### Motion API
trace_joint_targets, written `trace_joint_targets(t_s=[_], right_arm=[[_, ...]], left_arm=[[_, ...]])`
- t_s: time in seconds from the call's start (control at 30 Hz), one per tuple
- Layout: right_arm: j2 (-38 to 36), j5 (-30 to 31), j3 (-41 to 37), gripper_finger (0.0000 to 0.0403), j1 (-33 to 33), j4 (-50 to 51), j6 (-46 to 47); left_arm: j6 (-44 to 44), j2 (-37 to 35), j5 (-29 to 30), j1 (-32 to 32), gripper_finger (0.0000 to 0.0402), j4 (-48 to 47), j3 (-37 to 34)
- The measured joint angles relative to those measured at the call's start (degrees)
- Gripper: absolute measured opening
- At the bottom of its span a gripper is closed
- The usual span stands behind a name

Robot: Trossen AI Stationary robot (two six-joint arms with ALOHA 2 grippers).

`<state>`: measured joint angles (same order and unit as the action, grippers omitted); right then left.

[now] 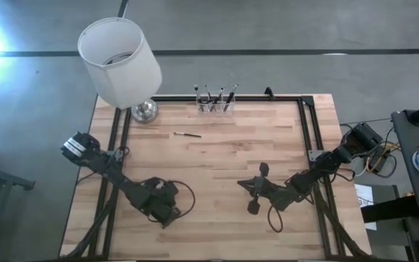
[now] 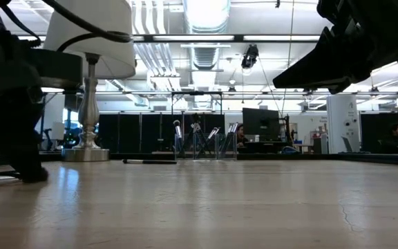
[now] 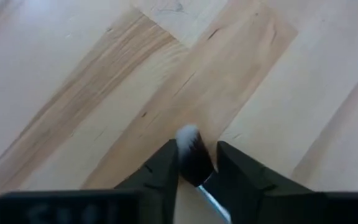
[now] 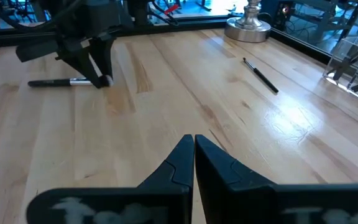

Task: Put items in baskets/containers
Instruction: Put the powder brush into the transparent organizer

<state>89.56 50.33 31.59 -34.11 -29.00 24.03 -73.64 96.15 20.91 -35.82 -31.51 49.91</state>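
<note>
Wood surface [image 1: 217, 175] carries a white-shaded lamp [image 1: 120, 62] at the far left corner. Left arm sits near-left, its hand [image 3: 196, 167] low on the wood and straddling a makeup brush [image 4: 67, 81]: the white-tipped bristles show between the two fingers [image 3: 160, 171], which stand spread on either side, not visibly pinching it; handle lies flat on the wood. Right arm sits near-right, its hand [image 4: 194, 144] clenched on nothing, hovering above bare wood. Clear holder [image 1: 216, 104] stands at the far edge, centre, right of the lamp base, with several brushes upright in it. One loose brush [image 1: 187, 135] lies flat on the surface, just nearer than the holder and left of it.
</note>
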Motion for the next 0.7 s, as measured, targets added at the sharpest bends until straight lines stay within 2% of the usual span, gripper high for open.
trace_joint_targets(t_s=[0.1, 0.17, 0.3, 0.37, 0.43, 0.57, 0.7], right_arm=[[0.07, 0.02, 0.0, 0.0008, 0.0, -0.01, -0.02], [0.42, 0.04, 0.02, 0.0008, 0.0, 0.01, -0.16], [2.14, 0.18, 0.02, 0.0008, 0.07, 0.08, -1.46], [3.39, 0.2, 0.02, 0.0008, 0.36, -0.03, -1.72], [4.97, 0.18, 0.02, 0.0008, 1.12, -0.81, -1.63], [9.51, -1.2, 0.02, 0.0008, 4.0, -6.94, -2.93], [15.9, -8.82, 0.02, 0.0008, 8.27, -22.34, -10.11]], left_arm=[[2.68, -0.1, 1.3, -0.38, 0.0056, 0.17, -0.4], [6.05, -0.31, 4.16, -1.04, 0.0019, 0.98, -0.41], [11.33, -2.51, 14.7, -2.07, 0.0007, 3.67, -1.02], [14.37, -4.19, 17.73, -2.17, 0.0005, 9.11, -2.71], [19.95, -5.86, 18.86, -2.16, 0.0004, 18.4, -6.39], [36.01, -9.73, 18.74, -1.32, 0.0003, 47.61, -15.82], [50.52, -11.78, 16.04, 1.59, 0.0002, 72.76, -24.91]])
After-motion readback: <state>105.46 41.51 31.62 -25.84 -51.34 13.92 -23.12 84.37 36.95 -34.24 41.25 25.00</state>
